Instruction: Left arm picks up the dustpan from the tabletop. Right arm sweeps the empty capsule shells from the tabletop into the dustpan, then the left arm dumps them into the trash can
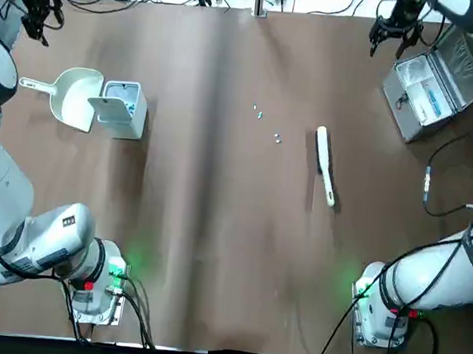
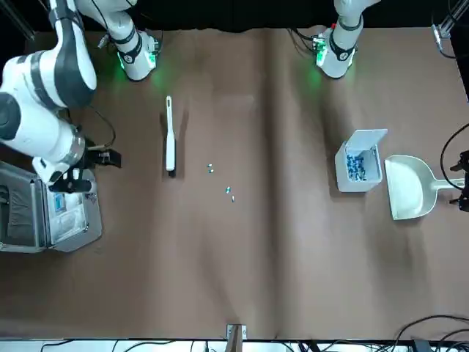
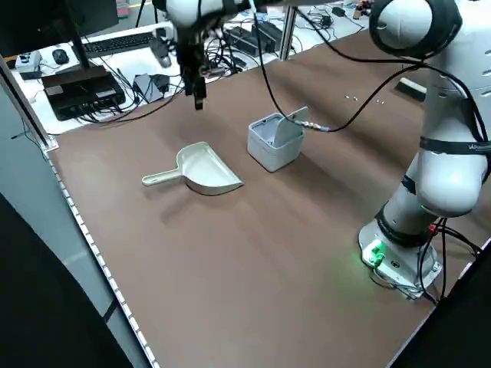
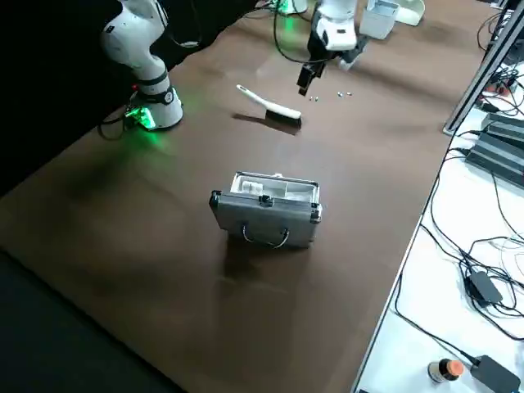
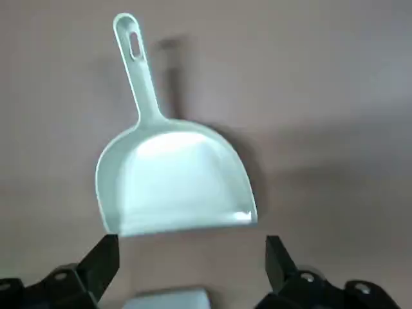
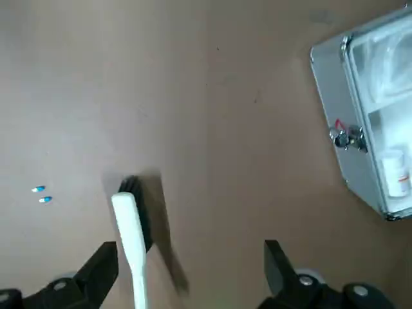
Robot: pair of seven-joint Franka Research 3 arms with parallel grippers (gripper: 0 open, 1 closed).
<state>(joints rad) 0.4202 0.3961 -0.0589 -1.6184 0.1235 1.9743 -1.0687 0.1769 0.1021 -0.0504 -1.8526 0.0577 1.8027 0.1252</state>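
Top view: the dustpan [image 1: 76, 97] lies flat on the tabletop [image 1: 214, 241], close to the trash can [image 1: 122, 109]; the empty capsule shells [image 1: 266, 123] sit beside the brush [image 1: 325, 164].
Left wrist view: the left gripper [image 5: 187, 257] hovers above the pan, jaws released.
Right wrist view: the right gripper [image 6: 190, 261] seems spread, empty

Empty capsule shells [image 1: 266, 123] small but countable; brush [image 6: 132, 248] cut off
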